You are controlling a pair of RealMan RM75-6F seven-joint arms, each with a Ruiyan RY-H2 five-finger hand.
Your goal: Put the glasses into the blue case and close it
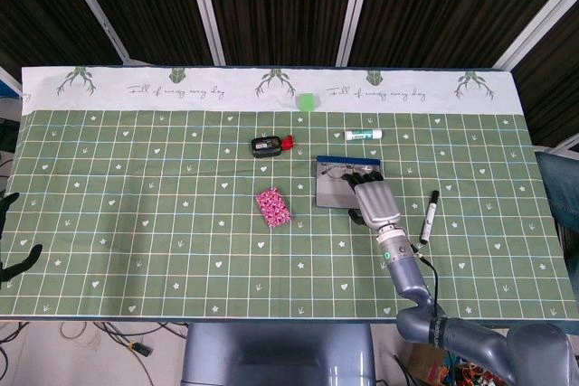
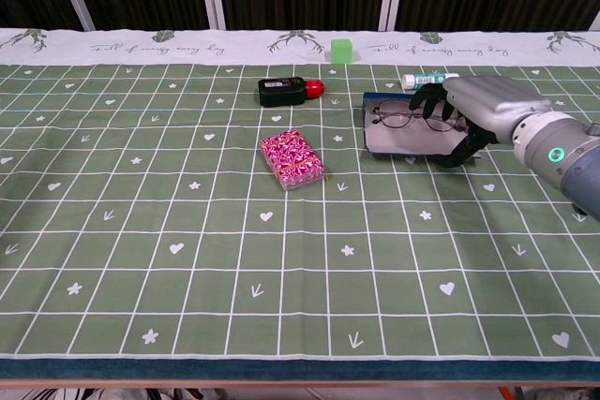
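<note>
1. Where the head view looks down on the green gridded counter point(image 1: 136, 223), the right robot hand point(image 1: 373, 202) lies over the near right part of the open blue glasses case point(image 1: 336, 189), its fingers point(image 1: 360, 182) reaching toward the thin-framed glasses point(image 1: 337, 172) that sit inside along the case's far edge.
2. Whether the fingers pinch the case lid or only rest on it, I cannot tell from above.
3. Near the counter's left edge, dark fingertips of the left robot hand point(image 1: 7, 205) show; its state cannot be read.
4. Also on the counter: a pink patterned packet point(image 1: 272, 207), a black marker pen point(image 1: 429, 216), a white tube point(image 1: 363, 135).
5. From the chest view, the right robot hand point(image 2: 469, 114) curls over the case's point(image 2: 394, 138) right end, thumb below the lid's edge and fingers above beside the glasses point(image 2: 405, 117); a firm grip is not plain.
6. A black device with a red cap point(image 2: 286, 91) and a green cube point(image 2: 342, 50) lie farther back.
</note>
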